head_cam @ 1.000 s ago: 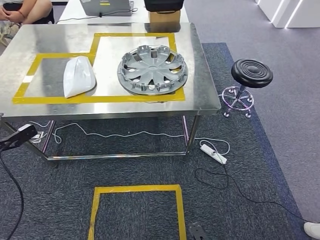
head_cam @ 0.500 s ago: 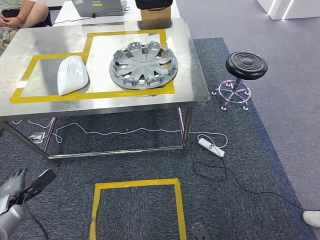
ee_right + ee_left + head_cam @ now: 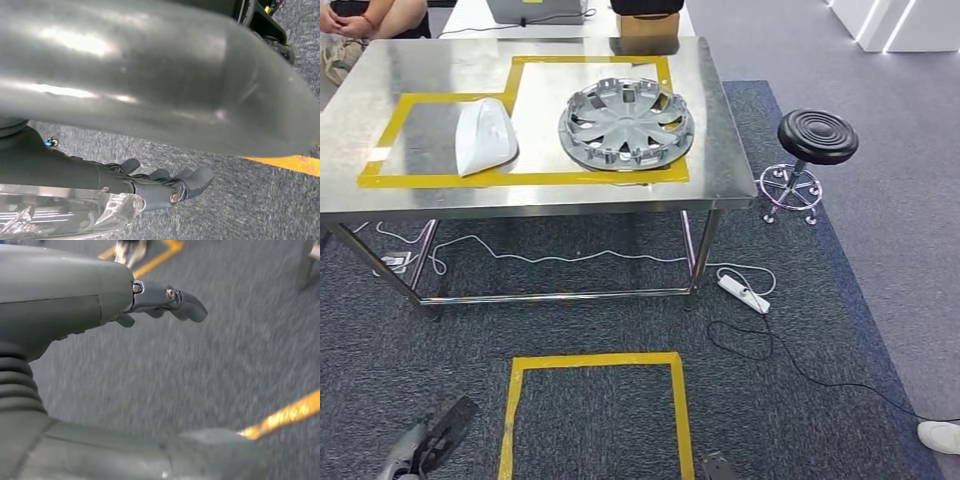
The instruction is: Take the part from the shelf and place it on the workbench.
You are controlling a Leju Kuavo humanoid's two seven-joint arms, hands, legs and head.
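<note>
A steel bench (image 3: 546,200) is seen ahead, marked with yellow tape (image 3: 524,178). Two parts are already laid on it inside the taped outline: a grey wheel cover (image 3: 626,124) toward the right end, and a white moulded cover (image 3: 484,137) just to its left, the two close but apart. No shelf is to be made out from the head view.

In the right wrist view a piece of clear plastic is seen lying along the right hand (image 3: 158,187), whose fingers (image 3: 196,177) are curled beside it; no part is judged to be held. The left hand (image 3: 166,302) is held low over the carpet (image 3: 788,400), its fingers gently bent and apart, with nothing in them.

The pick from the shelf is therefore judged still to be done. What is left is the taking of the part from the shelf, the approach to the near edge of the bench, past the taped square (image 3: 595,410) on the floor, and the setting down of the part on the bench top.
</note>
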